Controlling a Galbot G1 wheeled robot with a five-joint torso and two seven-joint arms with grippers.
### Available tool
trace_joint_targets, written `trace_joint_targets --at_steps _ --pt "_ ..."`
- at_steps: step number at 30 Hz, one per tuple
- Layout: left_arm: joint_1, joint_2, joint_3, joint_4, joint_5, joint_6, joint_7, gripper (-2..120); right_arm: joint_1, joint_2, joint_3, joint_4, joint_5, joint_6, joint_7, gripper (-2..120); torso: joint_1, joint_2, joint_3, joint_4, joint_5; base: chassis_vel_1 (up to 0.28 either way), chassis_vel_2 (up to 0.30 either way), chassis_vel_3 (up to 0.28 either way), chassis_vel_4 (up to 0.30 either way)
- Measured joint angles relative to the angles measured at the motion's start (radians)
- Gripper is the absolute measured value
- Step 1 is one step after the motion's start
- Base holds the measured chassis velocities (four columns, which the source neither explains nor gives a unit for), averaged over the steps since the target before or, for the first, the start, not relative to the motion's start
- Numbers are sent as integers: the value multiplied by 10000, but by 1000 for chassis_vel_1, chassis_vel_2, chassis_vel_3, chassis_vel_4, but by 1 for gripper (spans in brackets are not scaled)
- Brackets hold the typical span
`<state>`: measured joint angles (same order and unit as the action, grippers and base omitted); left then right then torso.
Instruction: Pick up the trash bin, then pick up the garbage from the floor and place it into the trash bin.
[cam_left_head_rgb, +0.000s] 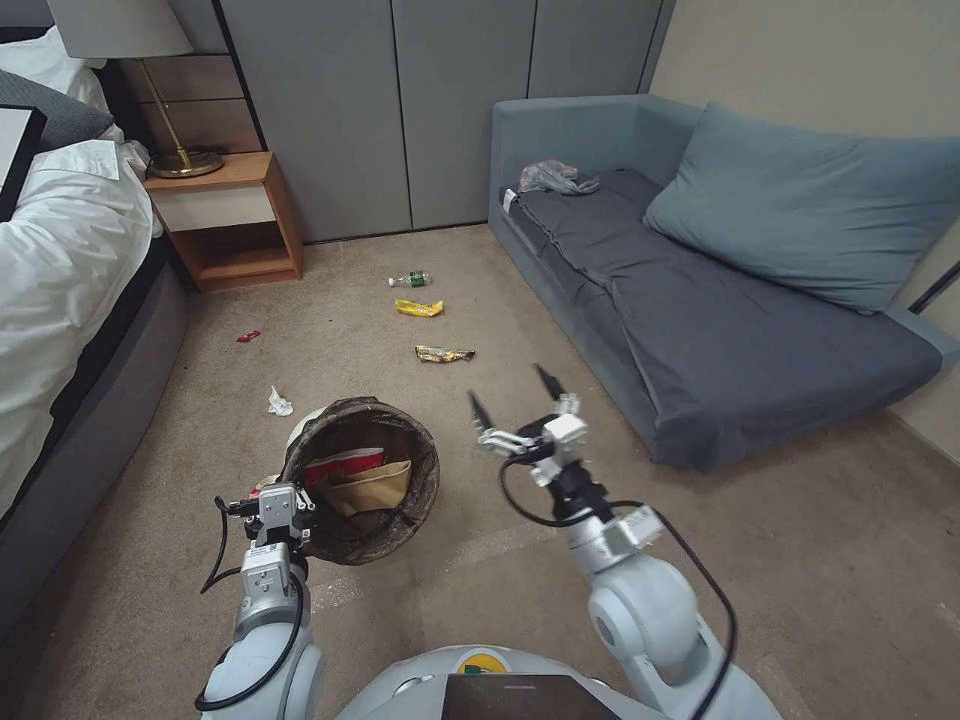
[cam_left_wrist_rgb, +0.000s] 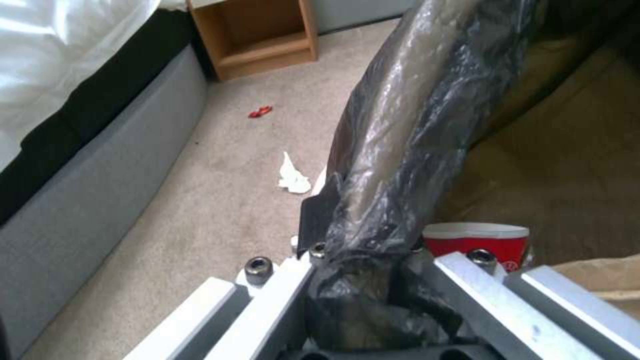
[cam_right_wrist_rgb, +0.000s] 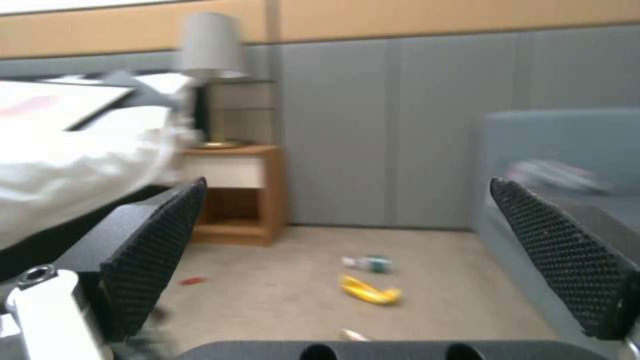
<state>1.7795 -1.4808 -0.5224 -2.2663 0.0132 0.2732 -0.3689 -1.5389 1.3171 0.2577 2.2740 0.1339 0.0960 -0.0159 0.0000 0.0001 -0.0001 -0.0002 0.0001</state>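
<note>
Five bits of litter on the carpet: bottle (cam_left_head_rgb: 410, 279), yellow wrapper (cam_left_head_rgb: 418, 308), second wrapper (cam_left_head_rgb: 444, 353), red scrap (cam_left_head_rgb: 248, 336), white tissue (cam_left_head_rgb: 279, 403). Bottle lies nearest the wall, yellow wrapper just beside it, second wrapper closer to the robot; red scrap toward the bed (cam_left_head_rgb: 70, 300); tissue near the bin (cam_left_head_rgb: 362, 478)

Bin off the floor, tilted, mouth toward the head camera. Red cup (cam_left_head_rgb: 342, 466) and tan paper (cam_left_head_rgb: 370, 488) inside. Left gripper (cam_left_head_rgb: 280, 507) at the bin's left rim, fingers pinching the rim and its dark bag (cam_left_wrist_rgb: 393, 165)

Right gripper (cam_left_head_rgb: 513, 395) in the air right of the bin, near the sofa (cam_left_head_rgb: 700, 300), fingers (cam_right_wrist_rgb: 157, 250) spread wide, nothing between them. It faces the bottle (cam_right_wrist_rgb: 367, 263) and yellow wrapper (cam_right_wrist_rgb: 370, 292)
</note>
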Motion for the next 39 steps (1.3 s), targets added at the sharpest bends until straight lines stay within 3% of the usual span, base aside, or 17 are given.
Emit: trace_joint_targets --at_steps 9,26,39 --pt "-186 25 -15 -41 -97 13 2 0 -1590 943 1077 222 -358 351 651 100 0 0 0 1 -1 0 0 0 0" --pt "-111 -187 -144 -268 -110 11 -11 0 -1452 1063 1192 -476 -755 1063 92 100 0 0 1 2 -1 0 0 0 0" --pt "-84 -216 -242 -324 -111 10 -21 0 -1272 1037 1169 -587 -646 1088 -28 100 0 0 1 2 -1 -62 62 65 -68"
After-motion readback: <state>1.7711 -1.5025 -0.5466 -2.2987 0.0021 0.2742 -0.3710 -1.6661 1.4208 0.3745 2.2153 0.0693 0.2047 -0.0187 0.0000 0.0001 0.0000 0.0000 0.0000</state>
